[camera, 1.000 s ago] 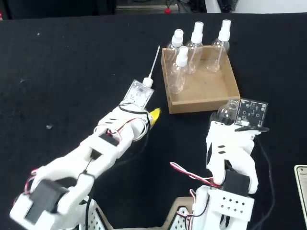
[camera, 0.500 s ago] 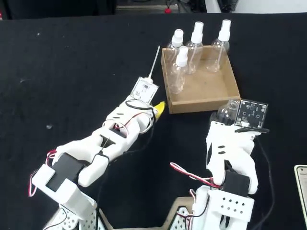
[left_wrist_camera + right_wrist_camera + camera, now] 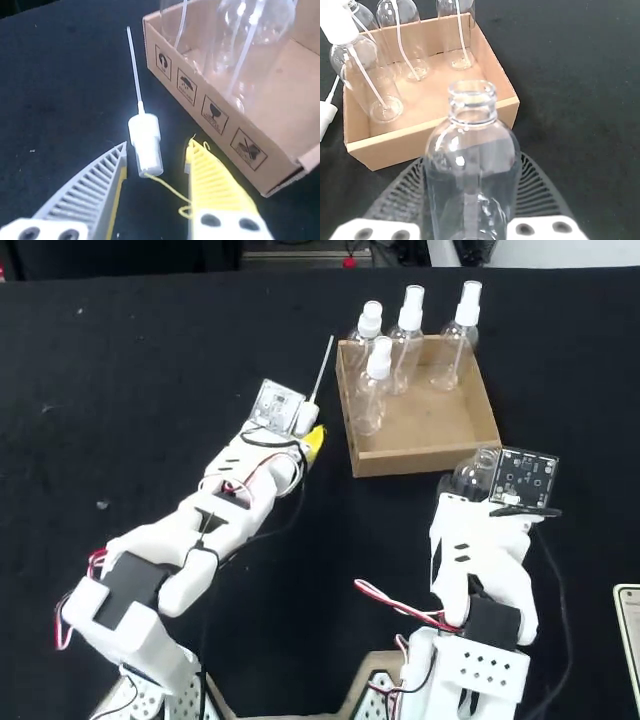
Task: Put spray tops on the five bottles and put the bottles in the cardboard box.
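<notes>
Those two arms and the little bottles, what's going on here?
Four capped bottles stand in the box. The right gripper holds the fifth bottle, uncapped, upright beside the box. The left gripper is open, its fingers on either side of the last spray top, which lies on the table next to the box and is not yet gripped.

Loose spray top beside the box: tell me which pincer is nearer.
Left. The left pincer is open with the spray top between its fingertips; the right pincer holds the uncapped bottle by the cardboard box's opposite corner.
</notes>
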Robot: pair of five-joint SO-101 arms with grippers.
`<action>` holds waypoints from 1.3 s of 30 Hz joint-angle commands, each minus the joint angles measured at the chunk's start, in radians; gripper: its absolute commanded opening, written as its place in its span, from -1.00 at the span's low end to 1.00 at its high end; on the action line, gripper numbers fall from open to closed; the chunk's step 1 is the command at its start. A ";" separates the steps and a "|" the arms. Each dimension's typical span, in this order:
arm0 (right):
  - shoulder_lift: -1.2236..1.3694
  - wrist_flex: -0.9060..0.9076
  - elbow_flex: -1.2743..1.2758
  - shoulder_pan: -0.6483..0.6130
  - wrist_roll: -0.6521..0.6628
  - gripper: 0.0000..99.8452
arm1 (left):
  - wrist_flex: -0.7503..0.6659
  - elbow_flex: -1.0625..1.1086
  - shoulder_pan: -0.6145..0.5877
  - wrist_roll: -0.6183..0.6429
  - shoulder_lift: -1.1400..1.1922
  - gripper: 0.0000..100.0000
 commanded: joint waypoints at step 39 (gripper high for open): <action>-0.019 -0.018 -0.004 0.015 -0.002 -0.89 | 0.160 -0.317 -0.015 -0.012 0.281 -0.63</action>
